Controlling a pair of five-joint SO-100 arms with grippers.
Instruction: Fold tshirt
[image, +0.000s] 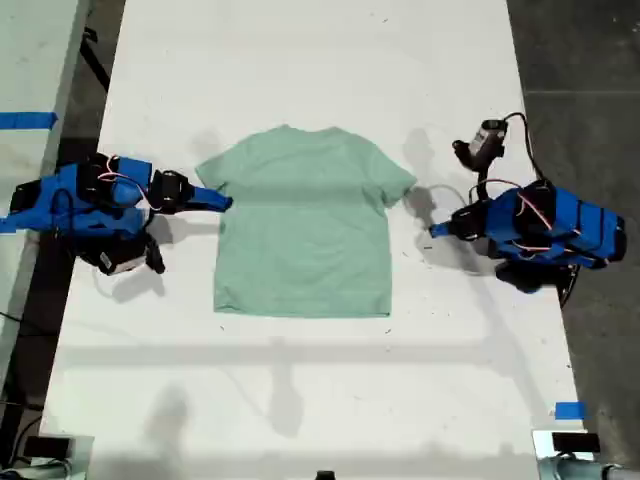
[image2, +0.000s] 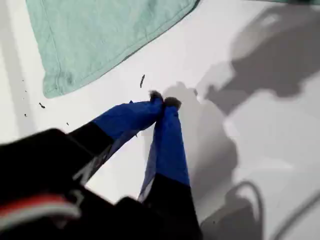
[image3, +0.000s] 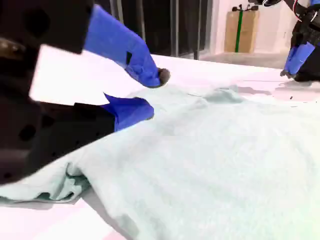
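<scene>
tshirt (image: 305, 225): spread flat on the white surface (image: 320, 60), between my two tools.
My first tool (image2: 164, 102): tips pressed together, empty, just off one sleeve, on bare surface.
My second tool (image3: 150, 95): spread apart, over the other sleeve's edge.
Around: blue tape (image: 568, 410) well apart, nothing blocking.

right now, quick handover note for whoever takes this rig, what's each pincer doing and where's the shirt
My first gripper: pincer shut, empty, on bare table beside the sleeve at the exterior view's right.
My second gripper: pincer open, over the sleeve at the exterior view's left, nothing gripped yet.
The tshirt lies flat and spread mid-table, collar toward the exterior view's top.
Done: no fold.
Left: every fold, probably sleeves first.
</scene>
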